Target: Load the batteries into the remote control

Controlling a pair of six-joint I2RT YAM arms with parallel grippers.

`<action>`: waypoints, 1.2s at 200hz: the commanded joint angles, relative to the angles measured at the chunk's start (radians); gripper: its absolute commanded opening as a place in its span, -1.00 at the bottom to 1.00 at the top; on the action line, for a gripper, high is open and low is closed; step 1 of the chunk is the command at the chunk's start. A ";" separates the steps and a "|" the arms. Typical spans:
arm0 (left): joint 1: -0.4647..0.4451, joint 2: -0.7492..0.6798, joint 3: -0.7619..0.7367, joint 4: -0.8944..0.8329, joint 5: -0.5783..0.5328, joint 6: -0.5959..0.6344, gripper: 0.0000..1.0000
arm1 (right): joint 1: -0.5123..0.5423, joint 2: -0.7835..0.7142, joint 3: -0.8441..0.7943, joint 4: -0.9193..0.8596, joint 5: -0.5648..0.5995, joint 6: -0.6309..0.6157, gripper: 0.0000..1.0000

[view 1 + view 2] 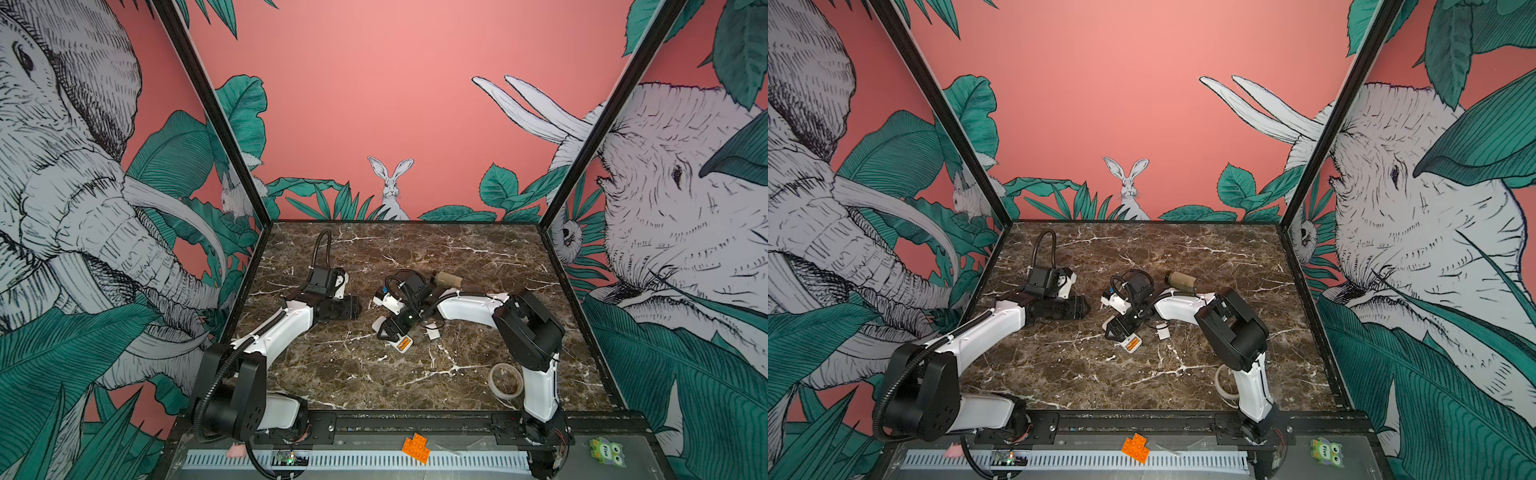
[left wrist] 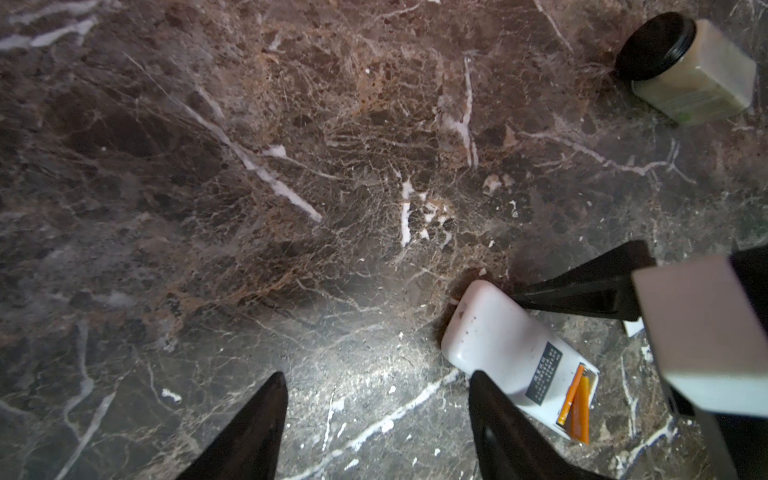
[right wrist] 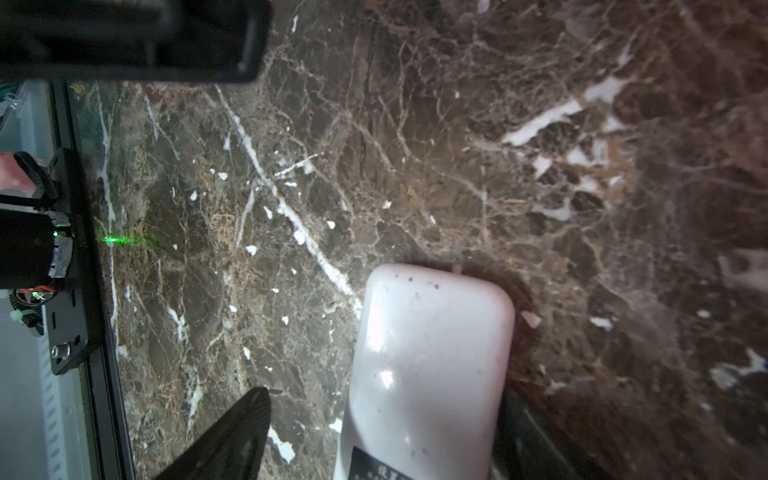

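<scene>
The remote control (image 1: 395, 343) (image 2: 490, 336) (image 3: 432, 353) lies on its front on the marble table, its white back and dark label facing up. Its battery bay is uncovered, and two orange batteries (image 2: 575, 403) (image 1: 404, 343) (image 1: 1133, 344) lie in it, one of them slanted. My right gripper (image 3: 382, 399) (image 1: 388, 331) is open and straddles the remote. One finger is clear of it by a gap and the other sits close along its side. My left gripper (image 2: 378, 380) (image 1: 357, 309) is open over bare marble just left of the remote, holding nothing.
A small white piece (image 1: 432, 331) lies just right of the remote. A jar with a black lid (image 1: 448, 279) (image 2: 698, 79) lies on its side behind it. A tape roll (image 1: 505, 380) sits near the right arm's base. On the front ledge are an orange studded brick (image 1: 415, 448) and a green owl tag (image 1: 606, 454).
</scene>
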 commanded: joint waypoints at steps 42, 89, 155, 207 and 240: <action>0.004 -0.053 -0.052 0.011 0.053 -0.014 0.41 | 0.037 -0.023 -0.003 -0.055 -0.017 -0.045 0.64; 0.002 -0.090 -0.110 0.011 0.062 -0.024 0.41 | 0.039 -0.033 -0.017 -0.057 -0.009 -0.039 0.63; -0.023 -0.162 -0.146 -0.001 0.021 -0.050 0.41 | 0.044 -0.060 -0.048 -0.062 -0.002 -0.032 0.62; -0.115 -0.171 -0.155 -0.005 -0.020 -0.092 0.33 | 0.057 -0.084 -0.079 -0.053 -0.002 -0.020 0.62; -0.131 -0.178 -0.166 -0.012 -0.021 -0.101 0.31 | 0.064 -0.091 -0.088 -0.045 -0.005 -0.020 0.61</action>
